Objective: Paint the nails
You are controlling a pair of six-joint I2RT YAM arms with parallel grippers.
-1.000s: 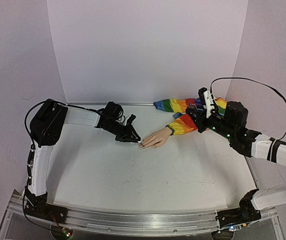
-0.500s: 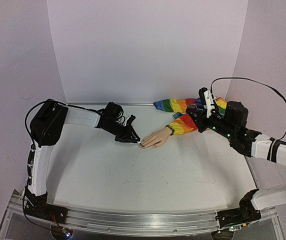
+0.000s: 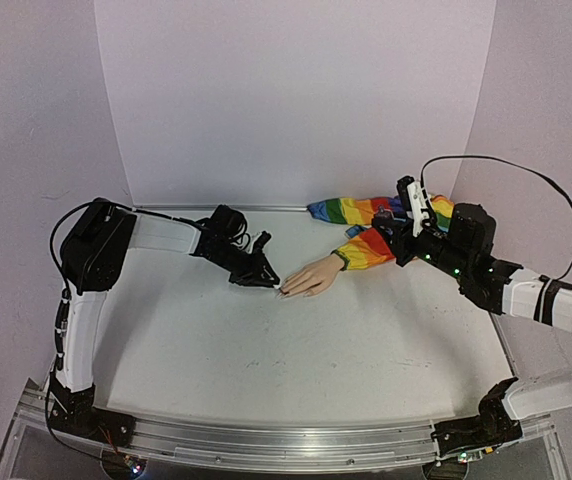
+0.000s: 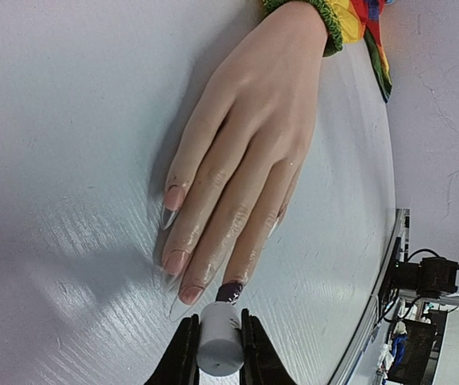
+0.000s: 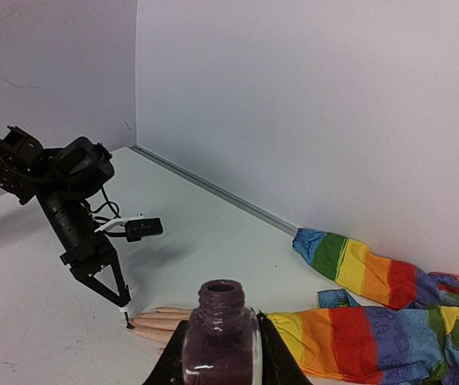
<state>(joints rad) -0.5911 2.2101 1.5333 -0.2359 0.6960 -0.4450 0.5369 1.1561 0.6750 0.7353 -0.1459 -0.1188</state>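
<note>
Tip of left gripper (image 4: 217, 327) at nails (image 4: 189, 293)

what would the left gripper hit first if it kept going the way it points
Most likely the dark-painted nail of the mannequin hand: the white brush cap in the left gripper points straight at it.

The right gripper (image 5: 220, 359) clasped an open purple polish bottle (image 5: 220, 333); beyond, the left gripper (image 5: 115, 290) set its brush (image 5: 126, 314) against the mannequin hand (image 5: 164, 325)

Overhead rear overview; two close wrist views
</note>
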